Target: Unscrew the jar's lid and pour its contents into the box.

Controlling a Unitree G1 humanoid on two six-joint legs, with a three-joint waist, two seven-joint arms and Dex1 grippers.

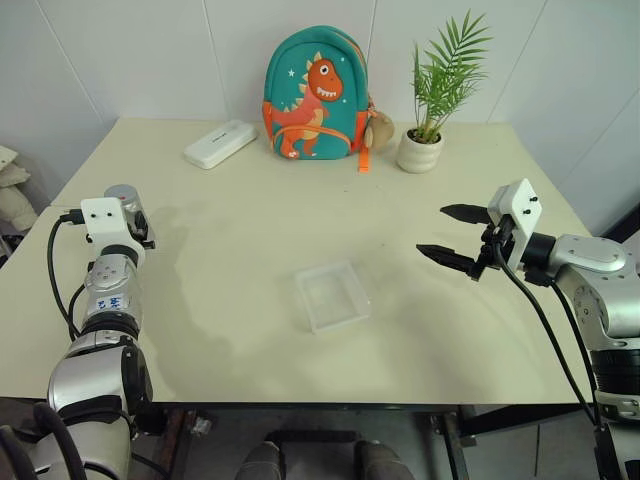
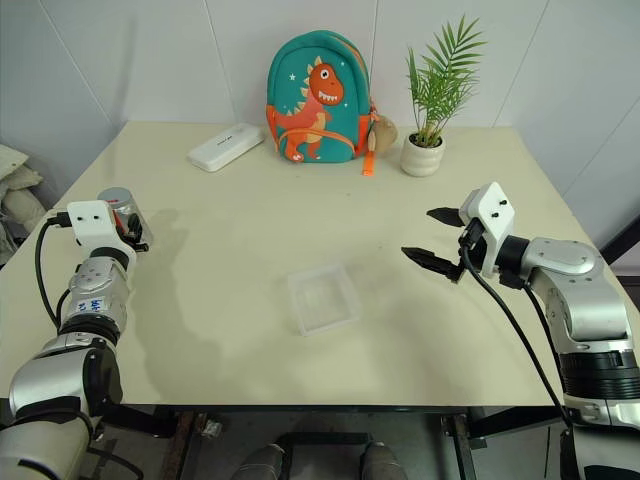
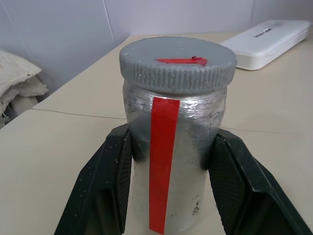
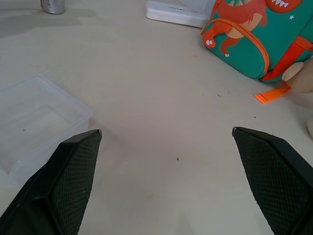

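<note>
Head camera, both eyes: one silvery jar [image 1: 124, 199] at the far left of the worktop [image 1: 250, 250], upright, grey lid [image 3: 177, 63] screwed on. Left hand [image 3: 171, 166] closed around the jar's body. Right hand [image 1: 455, 237] hovering above the worktop's right side, fingers spread wide, holding nothing. One clear plastic box [image 1: 332, 295] near the middle, lying flat, well apart from both hands. Along the far edge: one white rectangular case [image 1: 220, 143], one teal dinosaur backpack [image 1: 315, 95], one potted palm [image 1: 432, 110].

Left wrist camera: jar close up, pinched between two black fingers [image 3: 105, 186], red tape strip down its side and a red mark on the lid; case behind. Contents not visible through the silvery wall.

Right wrist camera: two fingers [image 4: 68, 171] far apart over bare worktop, box to one side, jar small in the distance, backpack and case beyond.
</note>
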